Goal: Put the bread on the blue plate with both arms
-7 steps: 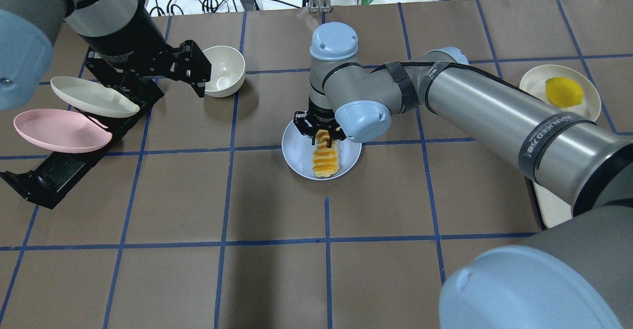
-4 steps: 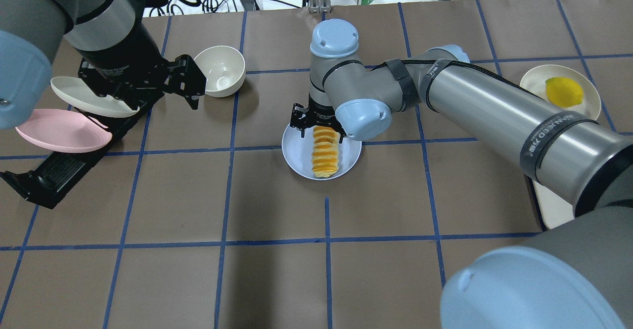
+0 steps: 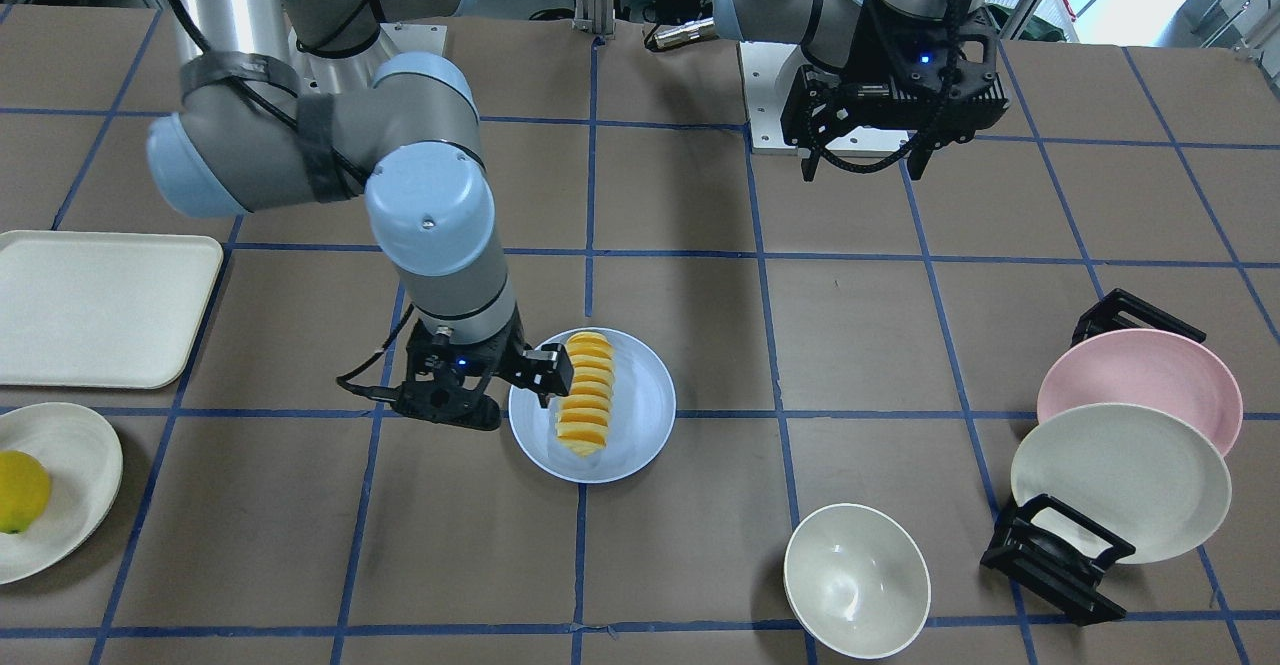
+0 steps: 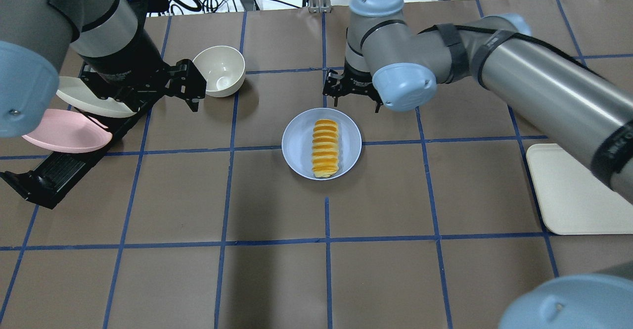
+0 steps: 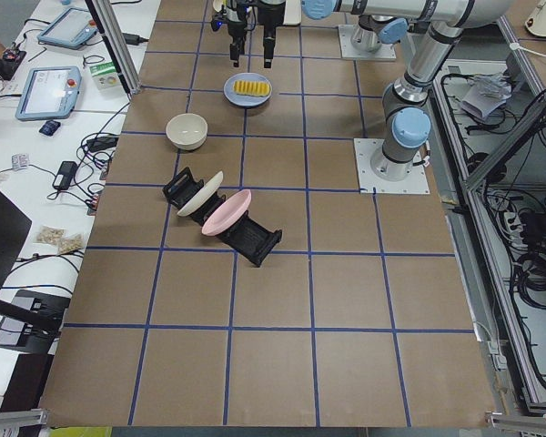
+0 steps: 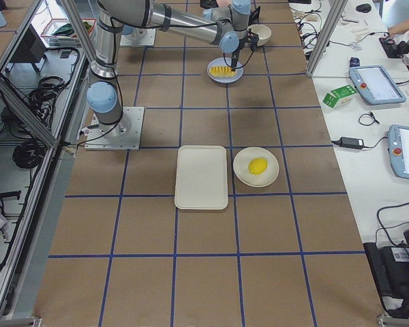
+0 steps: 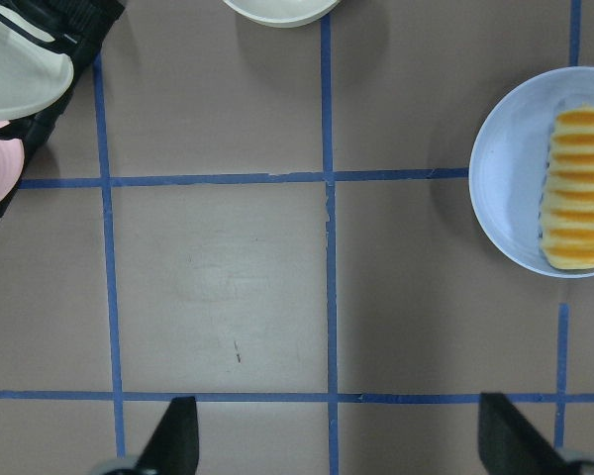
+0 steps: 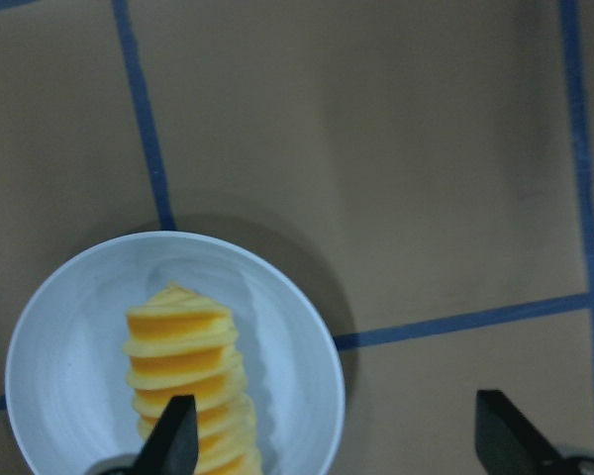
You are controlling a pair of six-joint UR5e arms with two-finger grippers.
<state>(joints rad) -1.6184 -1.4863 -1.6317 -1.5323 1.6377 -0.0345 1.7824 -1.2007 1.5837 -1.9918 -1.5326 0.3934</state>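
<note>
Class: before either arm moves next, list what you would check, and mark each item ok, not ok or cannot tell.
1. Bread lies wholly on the blue plate: ok.
2. Right gripper open, nothing between its fingers: ok.
3. Right gripper apart from the bread: ok.
4. Left gripper open and empty: ok.
5. Left gripper's gap to the white bowl: cannot tell.

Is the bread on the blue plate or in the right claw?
On the plate. The bread lies flat on the blue plate; the right claw is open, clear of it, holding nothing.
</note>
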